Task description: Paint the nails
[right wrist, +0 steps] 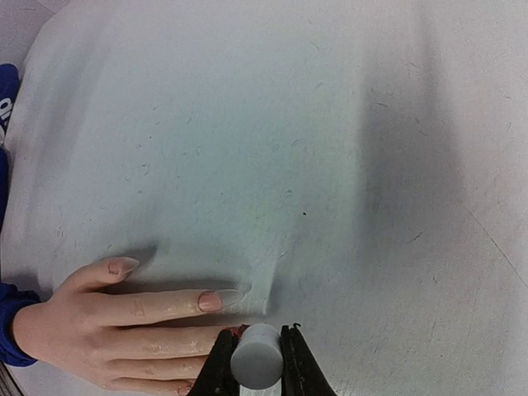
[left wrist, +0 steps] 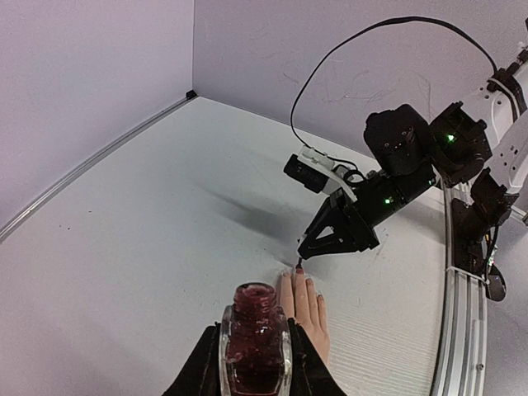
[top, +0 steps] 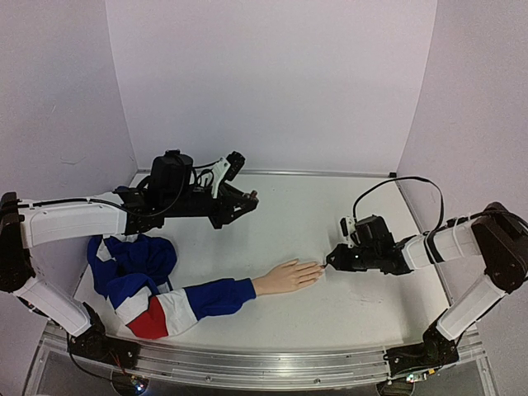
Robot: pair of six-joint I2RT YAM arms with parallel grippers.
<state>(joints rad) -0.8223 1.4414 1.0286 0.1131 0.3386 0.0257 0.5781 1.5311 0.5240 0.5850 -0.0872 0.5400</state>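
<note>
The peach mannequin hand (top: 285, 275) lies flat on the table, fingers pointing right, in a blue, white and red sleeve (top: 177, 305). Its nails (right wrist: 210, 300) are pale; the middle finger's nail (left wrist: 299, 271) shows red polish. My right gripper (top: 332, 259) is shut on the pale grey cap (right wrist: 256, 356) of the polish brush, whose tip touches the middle fingertip. My left gripper (left wrist: 254, 363) is shut on the open polish bottle (left wrist: 254, 345) of dark red polish, held above the table at the back left (top: 247, 198).
The bunched sleeve fabric (top: 132, 260) lies at the left of the table. White walls stand at the back and sides. A metal rail (top: 247, 363) runs along the near edge.
</note>
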